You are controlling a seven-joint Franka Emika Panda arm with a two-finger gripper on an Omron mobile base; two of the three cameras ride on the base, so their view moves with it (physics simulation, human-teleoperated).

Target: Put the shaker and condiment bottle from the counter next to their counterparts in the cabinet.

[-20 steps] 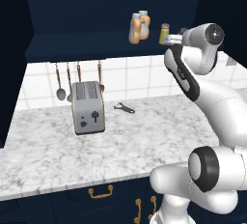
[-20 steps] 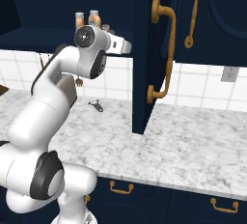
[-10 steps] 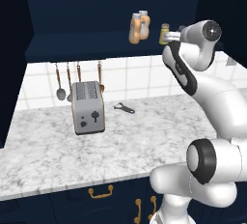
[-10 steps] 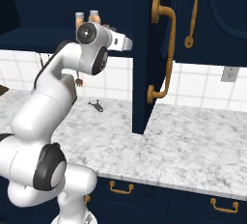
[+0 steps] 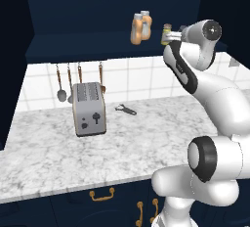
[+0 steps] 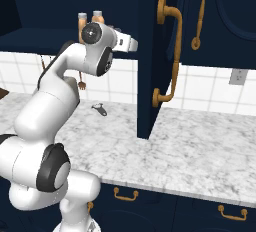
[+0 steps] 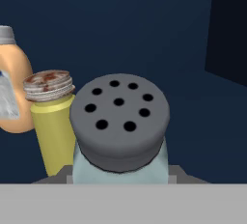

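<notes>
My gripper (image 7: pixel 120 177) is shut on the pale teal-grey shaker (image 7: pixel 119 121) with its dark holed cap. Just left of it and slightly behind stands the yellow-green shaker (image 7: pixel 50 121), and an orange bottle (image 7: pixel 12 97) shows at the left edge. In the left base view my gripper (image 5: pixel 175 35) reaches into the navy cabinet (image 5: pixel 97 42) at shelf height, right beside the yellow-green shaker (image 5: pixel 166 34). Two identical orange white-capped bottles (image 5: pixel 137 29) (image 5: pixel 145 25) stand together on the shelf to its left. In the right base view my gripper (image 6: pixel 133 44) is partly behind the cabinet door.
On the marble counter (image 5: pixel 146 143) sit a toaster (image 5: pixel 89 108) and a bottle opener (image 5: pixel 126 109). Utensils (image 5: pixel 61 81) hang on the tiled wall. The open cabinet door (image 6: pixel 152 56) with a brass handle (image 6: pixel 170 61) hangs close to the right of my hand.
My hand has edged a little farther into the cabinet toward the yellow-green shaker, still holding the teal-grey shaker.
</notes>
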